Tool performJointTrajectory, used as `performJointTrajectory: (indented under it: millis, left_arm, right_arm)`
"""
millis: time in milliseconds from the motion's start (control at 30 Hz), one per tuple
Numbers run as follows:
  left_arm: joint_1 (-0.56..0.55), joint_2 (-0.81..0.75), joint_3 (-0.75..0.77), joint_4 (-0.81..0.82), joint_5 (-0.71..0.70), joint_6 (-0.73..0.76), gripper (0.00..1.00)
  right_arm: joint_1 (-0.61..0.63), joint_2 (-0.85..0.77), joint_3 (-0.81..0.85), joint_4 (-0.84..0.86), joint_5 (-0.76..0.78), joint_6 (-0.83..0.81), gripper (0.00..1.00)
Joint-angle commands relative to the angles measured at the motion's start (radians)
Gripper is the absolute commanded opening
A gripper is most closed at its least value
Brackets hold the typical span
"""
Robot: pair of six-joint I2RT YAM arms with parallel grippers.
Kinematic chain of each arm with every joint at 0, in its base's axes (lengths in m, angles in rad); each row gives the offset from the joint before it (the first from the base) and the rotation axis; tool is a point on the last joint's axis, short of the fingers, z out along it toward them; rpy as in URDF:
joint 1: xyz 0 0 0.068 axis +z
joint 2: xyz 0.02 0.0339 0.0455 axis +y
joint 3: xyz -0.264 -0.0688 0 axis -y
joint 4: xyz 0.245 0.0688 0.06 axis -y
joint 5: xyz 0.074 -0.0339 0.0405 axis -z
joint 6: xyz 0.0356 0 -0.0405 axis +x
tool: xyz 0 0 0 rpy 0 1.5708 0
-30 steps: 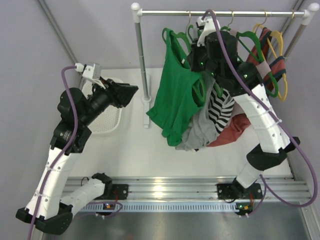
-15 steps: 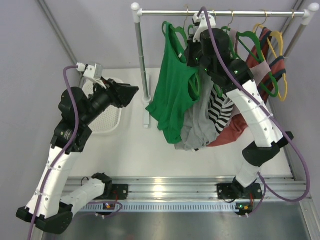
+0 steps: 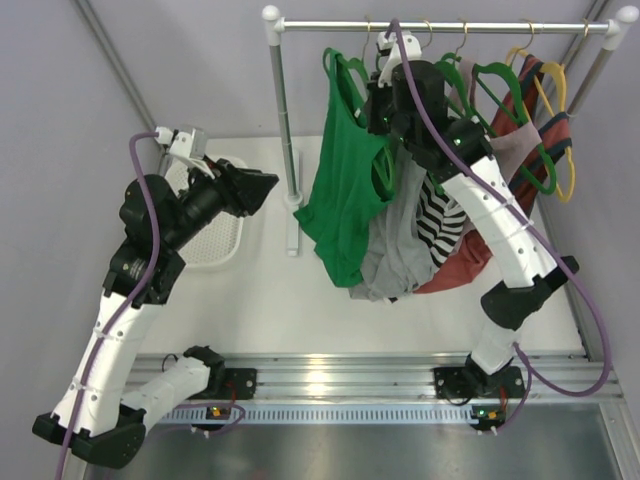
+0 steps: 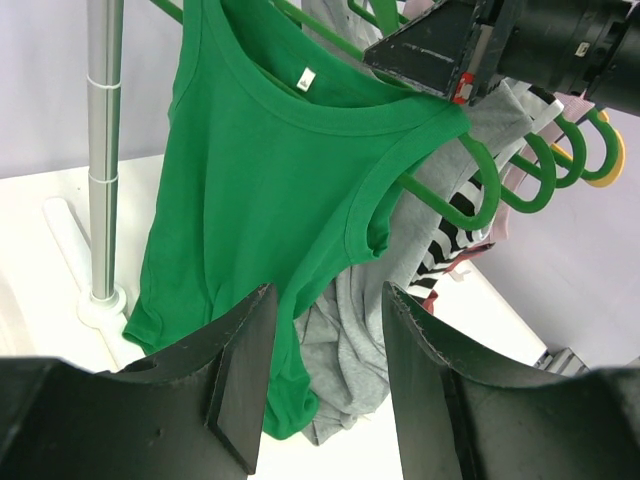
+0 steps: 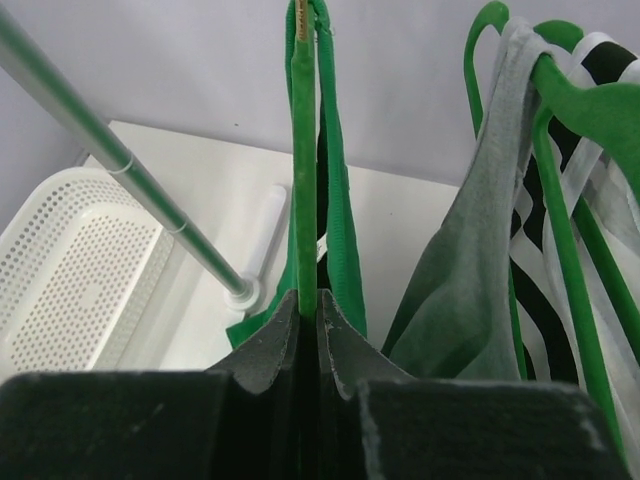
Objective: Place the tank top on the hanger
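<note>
The bright green sleeveless fabric tank top hung full-length, its shoulder straps draped over the thin green triangular hanger beneath the silver metal rail. The right gripper pinched that hanger's thin bar, right beside the top's shoulder. The left gripper stood spread, well apart to the left, facing the garment.

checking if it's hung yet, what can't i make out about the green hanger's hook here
Right wrist: top edge cuts off the thin green triangular hanger above the right hand.
Top view: the hook is seen meeting the horizontal metal rail, just left of that hand.
Left wrist: rail outside the frame.
</note>
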Motion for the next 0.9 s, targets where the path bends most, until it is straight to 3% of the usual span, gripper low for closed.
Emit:
performJointTrajectory:
  millis: [0,367,533,867]
  left_arm:
    - [0.004,-0.013,-0.011,0.020,0.007,0.010,0.51]
    - [0.004,-0.011,-0.020,0.022,-0.005,0.012,0.51]
    - [0.004,-0.010,-0.040,0.034,-0.008,0.006,0.51]
    - [0.004,-0.019,-0.072,0.040,-0.014,0.000,0.51]
  right_arm:
    - [-0.014,-0.073,-0.018,0.120,0.011,0.009,0.05]
    - [-0.016,-0.127,-0.076,0.135,0.019,0.023,0.22]
    - [-0.016,-0.186,-0.128,0.146,0.013,0.043,0.34]
    - [-0.016,-0.441,-0.367,0.167,-0.067,0.097,0.39]
